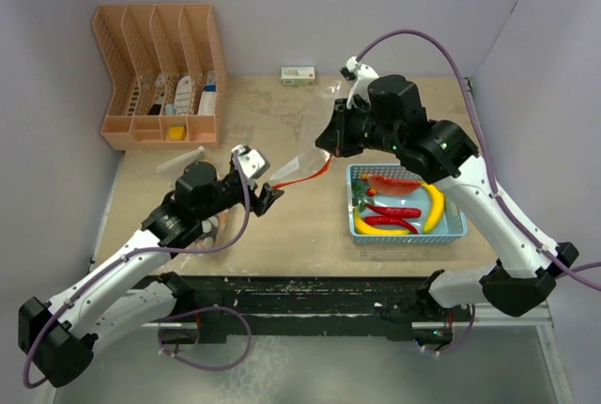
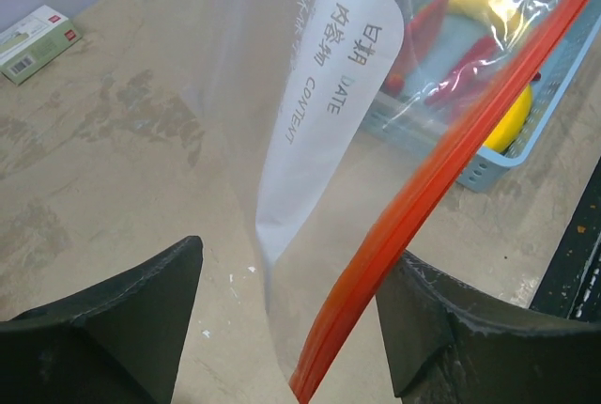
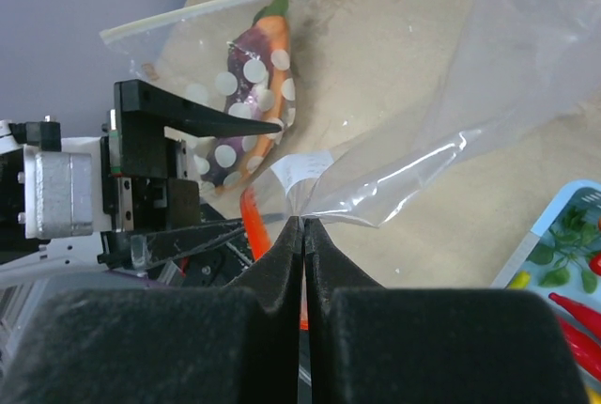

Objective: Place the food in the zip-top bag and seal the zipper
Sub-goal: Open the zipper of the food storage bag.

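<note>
Zip-top bag (image 3: 507,75) is held up over the middle of the table between the two arms, its clear film slack and its white date label (image 2: 319,113) turned toward the left wrist camera. Far left at the back stands an orange desk organizer (image 1: 160,66) with small items in its front slots. Near its front lies a second, dotted bag (image 3: 254,85) with a purple and orange thing inside. The left gripper (image 1: 269,194) is spread wide, and the zipper (image 2: 437,174) passes between its fingers, close to one of them, unclamped. That red-orange strip runs lengthwise from there up and to the right toward the right gripper (image 3: 303,225), whose fingers are pressed together on a fold of the film. Rightmost, the light blue basket (image 1: 457,211) holds the food (image 1: 392,181): red chili peppers (image 1: 394,209), yellow bananas (image 1: 435,205) and green leaves (image 1: 362,199).
</note>
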Action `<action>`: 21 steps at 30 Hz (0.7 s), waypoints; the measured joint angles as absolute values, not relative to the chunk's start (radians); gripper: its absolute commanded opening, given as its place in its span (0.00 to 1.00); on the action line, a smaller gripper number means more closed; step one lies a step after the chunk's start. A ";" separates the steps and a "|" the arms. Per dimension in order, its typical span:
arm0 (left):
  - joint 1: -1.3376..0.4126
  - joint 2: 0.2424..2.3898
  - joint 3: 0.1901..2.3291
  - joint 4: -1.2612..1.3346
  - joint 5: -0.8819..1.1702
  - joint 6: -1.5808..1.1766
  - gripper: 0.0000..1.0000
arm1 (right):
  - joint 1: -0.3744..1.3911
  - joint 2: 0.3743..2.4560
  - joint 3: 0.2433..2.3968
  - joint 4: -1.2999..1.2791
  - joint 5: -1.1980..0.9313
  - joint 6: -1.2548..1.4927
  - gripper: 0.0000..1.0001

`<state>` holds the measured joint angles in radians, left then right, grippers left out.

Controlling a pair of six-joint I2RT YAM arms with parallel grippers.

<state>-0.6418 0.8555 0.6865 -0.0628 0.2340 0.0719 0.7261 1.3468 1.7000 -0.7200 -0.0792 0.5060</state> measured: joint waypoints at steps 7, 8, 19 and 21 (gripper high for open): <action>-0.642 0.889 0.688 -0.022 0.254 0.065 0.00 | 0.726 1.347 1.703 -0.720 -0.106 0.498 0.00; -0.642 0.897 0.689 -0.017 0.263 0.067 0.00 | 0.726 1.347 1.705 -0.720 -0.106 0.497 0.00; -0.642 0.960 0.757 -0.095 0.312 0.016 0.00 | 0.726 1.340 1.780 -0.805 0.171 0.479 1.00; -0.642 0.942 0.757 -0.099 0.307 -0.001 0.00 | 0.725 1.316 1.784 -0.825 0.267 0.476 0.99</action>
